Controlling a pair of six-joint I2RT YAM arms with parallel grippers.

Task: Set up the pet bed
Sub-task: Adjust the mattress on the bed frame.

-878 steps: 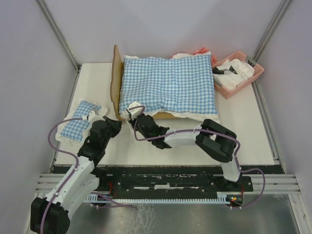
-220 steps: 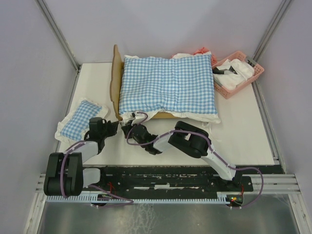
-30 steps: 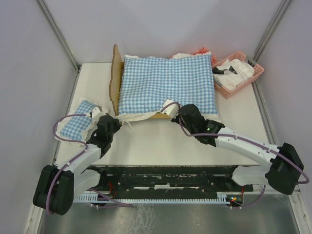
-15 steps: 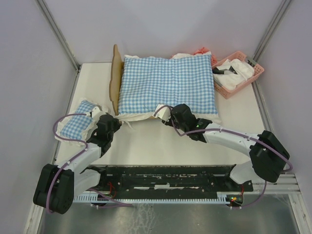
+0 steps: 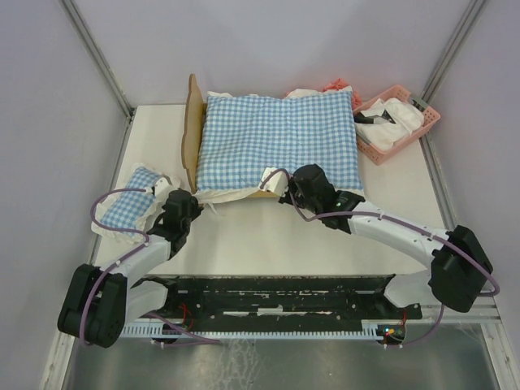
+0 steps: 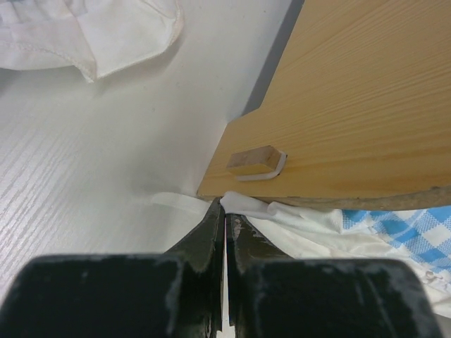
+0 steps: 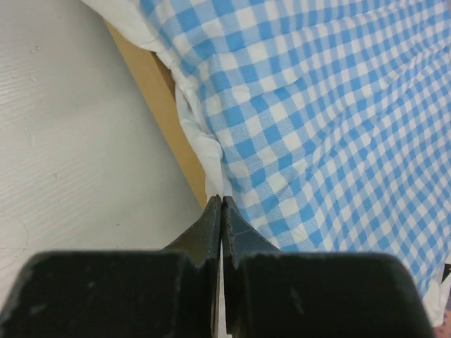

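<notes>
Blue-and-white checked cushion (image 5: 280,142) covers the light-wood pet bed (image 5: 192,138); small checked pillow (image 5: 130,205) lies outside. Left hand (image 6: 225,218), right hand (image 7: 222,211) closed; grip on frill (image 5: 236,195) unclear.

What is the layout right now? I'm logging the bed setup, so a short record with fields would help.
bed: pet bed on the table, headboard at the left
cushion: checked cushion lying on the bed, its white frill spilling over the near rail
pillow: small checked pillow on the table, left of the bed
basket: pink basket at the far right, beside the bed's foot end
left gripper: shut, tips at the frill under the bed's near-left corner
right gripper: shut, tips at the frill along the near rail
</notes>
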